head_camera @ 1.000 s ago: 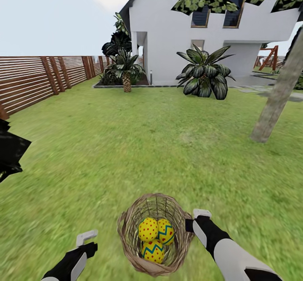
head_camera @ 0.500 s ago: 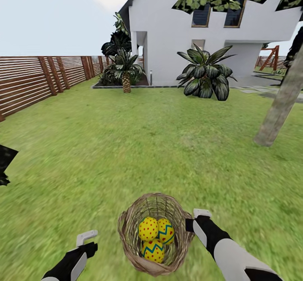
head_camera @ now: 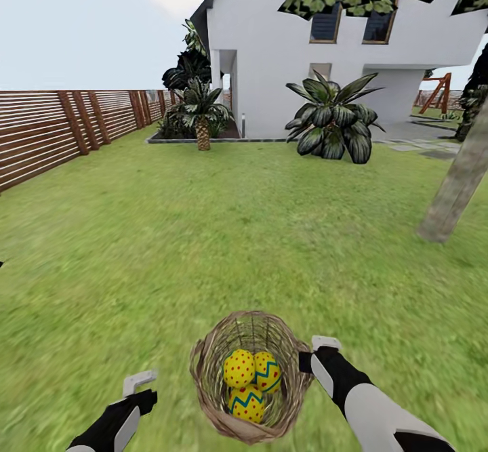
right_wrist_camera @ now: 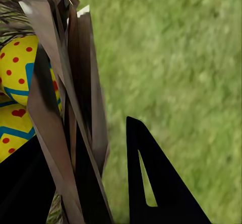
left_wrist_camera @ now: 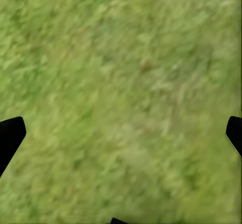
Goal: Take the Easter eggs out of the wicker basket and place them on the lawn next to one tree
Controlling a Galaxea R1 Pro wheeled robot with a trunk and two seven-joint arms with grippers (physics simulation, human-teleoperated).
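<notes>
- The small round open-weave wicker basket of tan-brown twigs (head_camera: 249, 375) is carried low in front of the robot, above the mottled green lawn (head_camera: 203, 235), gripped at its rim by the right pincer (head_camera: 306, 360).
- In the right wrist view, one finger of that pincer lies inside the twig wall (right_wrist_camera: 65, 108) and the other outside, so it is clenched on the rim.
- All three yellow Easter eggs with red dots and blue-edged zigzag bands (head_camera: 251, 384) sit inside the basket, packed against one another; none is out yet.
- The left pincer (head_camera: 139, 387) hovers apart from the basket on its other side; its wrist view shows fingertips spread wide over bare grass (left_wrist_camera: 121, 93), so it is released and holding nothing.
- The relation that matters: the bare grey-brown tree trunk (head_camera: 457, 188) stands ahead and to the right, well apart from the basket. The right arm, which bears the load, is on the tree's side.
- My judgement: the robot needs to close on that trunk before any egg is lifted; the free left pincer is placed to reach in.
- No brand, label or readable writing shows anywhere.
</notes>
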